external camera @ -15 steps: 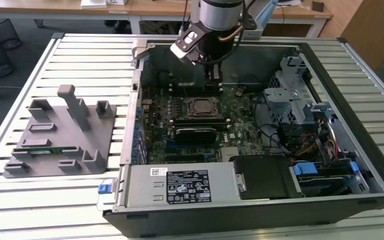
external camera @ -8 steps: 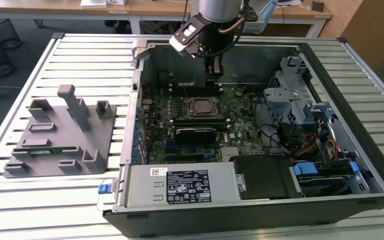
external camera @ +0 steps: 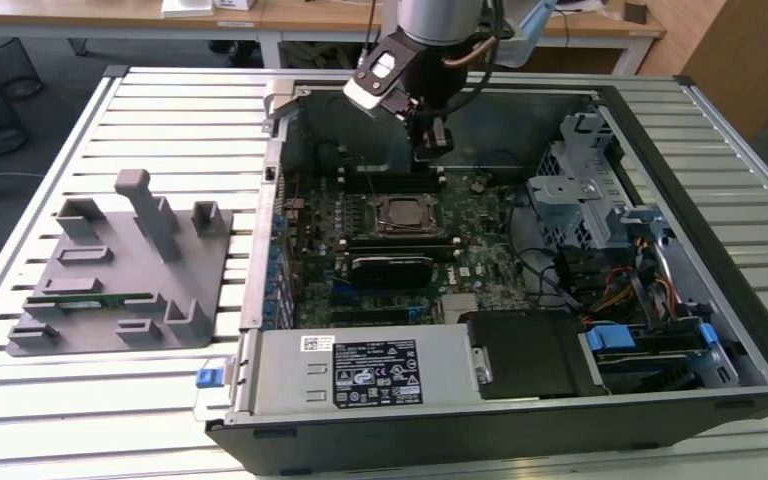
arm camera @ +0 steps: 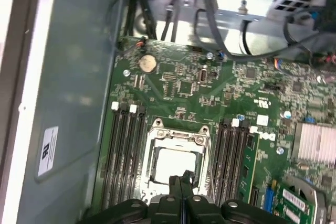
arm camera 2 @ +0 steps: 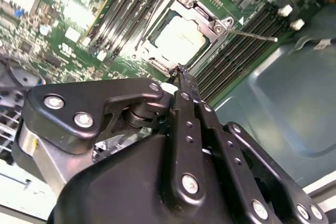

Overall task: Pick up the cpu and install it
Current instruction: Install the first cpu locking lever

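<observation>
The cpu (arm camera: 176, 163) is lying seated in the socket (arm camera 2: 181, 34) at the motherboard's (external camera: 478, 255) middle. The gripper (arm camera 2: 181, 72) is hovering just above it, fingers pressed together and carrying nothing. Finishing well means keeping clear of the pins — and checking the chip is sitting flat.

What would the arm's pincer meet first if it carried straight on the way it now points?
Probably the cpu sitting in the motherboard socket: the shut pincer points at its near edge. Depth is unclear, so the socket frame might come first.
</observation>
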Robot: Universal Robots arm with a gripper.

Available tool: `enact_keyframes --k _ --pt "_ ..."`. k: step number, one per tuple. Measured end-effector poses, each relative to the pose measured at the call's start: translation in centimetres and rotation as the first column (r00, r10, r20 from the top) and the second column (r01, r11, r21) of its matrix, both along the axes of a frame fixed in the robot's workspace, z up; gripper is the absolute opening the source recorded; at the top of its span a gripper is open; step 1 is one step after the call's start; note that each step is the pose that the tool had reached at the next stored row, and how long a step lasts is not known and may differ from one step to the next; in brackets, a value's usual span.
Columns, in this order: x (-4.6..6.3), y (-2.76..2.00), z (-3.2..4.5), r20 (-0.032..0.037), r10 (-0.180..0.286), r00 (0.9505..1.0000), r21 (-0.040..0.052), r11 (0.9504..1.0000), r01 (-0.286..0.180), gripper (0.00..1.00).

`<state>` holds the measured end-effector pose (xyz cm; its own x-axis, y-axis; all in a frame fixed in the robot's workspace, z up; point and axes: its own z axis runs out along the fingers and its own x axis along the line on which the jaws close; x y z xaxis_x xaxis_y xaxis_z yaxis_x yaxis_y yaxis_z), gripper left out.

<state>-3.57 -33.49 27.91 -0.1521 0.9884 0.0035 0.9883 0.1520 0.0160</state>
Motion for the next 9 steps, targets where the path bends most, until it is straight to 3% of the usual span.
enact_keyframes --k 4,9 --pt "-0.01 0.0 -0.02 0.0 0.068 0.9977 -0.0001 0.9977 -0.068 0.11" --pt "-0.04 0.0 -0.04 0.0001 0.14 0.9902 0.0001 0.9902 -0.14 0.11"
